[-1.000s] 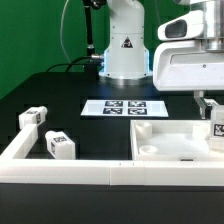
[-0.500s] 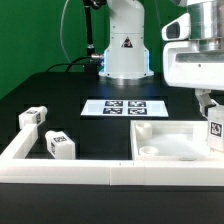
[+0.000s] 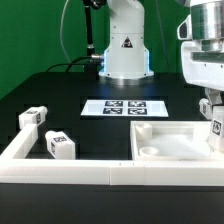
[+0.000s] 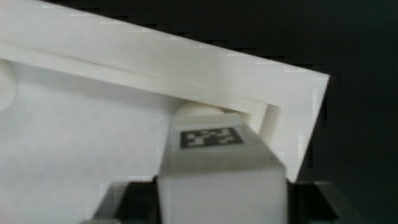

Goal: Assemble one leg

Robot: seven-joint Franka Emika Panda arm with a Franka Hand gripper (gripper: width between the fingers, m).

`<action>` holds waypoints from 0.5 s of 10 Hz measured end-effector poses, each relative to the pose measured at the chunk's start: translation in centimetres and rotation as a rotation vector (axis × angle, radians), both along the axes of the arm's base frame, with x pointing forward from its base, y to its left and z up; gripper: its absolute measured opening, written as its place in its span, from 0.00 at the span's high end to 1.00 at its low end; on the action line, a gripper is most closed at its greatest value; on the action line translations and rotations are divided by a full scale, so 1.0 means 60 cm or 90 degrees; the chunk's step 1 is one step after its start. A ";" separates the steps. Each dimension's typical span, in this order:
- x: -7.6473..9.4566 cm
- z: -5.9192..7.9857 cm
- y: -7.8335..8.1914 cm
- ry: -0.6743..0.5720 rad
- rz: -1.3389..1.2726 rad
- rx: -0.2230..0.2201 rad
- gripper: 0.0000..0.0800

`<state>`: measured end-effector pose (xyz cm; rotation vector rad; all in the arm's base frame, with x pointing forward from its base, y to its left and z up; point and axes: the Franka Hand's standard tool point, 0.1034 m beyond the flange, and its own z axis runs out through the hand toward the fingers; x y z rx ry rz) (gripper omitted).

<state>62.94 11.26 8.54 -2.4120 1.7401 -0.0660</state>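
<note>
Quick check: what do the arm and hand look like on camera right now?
White rounded arm base bearing a black triangular sticker, with a blue light at its foot and a thin black cable nearby. Boxy white-grey hand.

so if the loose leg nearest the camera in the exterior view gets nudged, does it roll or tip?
Probably slides, not rolls: the leg looks blocky with flat faces. Unlikely to tip, being squat. Likely rigid and light, as it appears moulded plastic.
</note>
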 end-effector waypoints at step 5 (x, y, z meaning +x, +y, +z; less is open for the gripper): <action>0.001 0.000 -0.003 -0.025 0.221 -0.030 0.20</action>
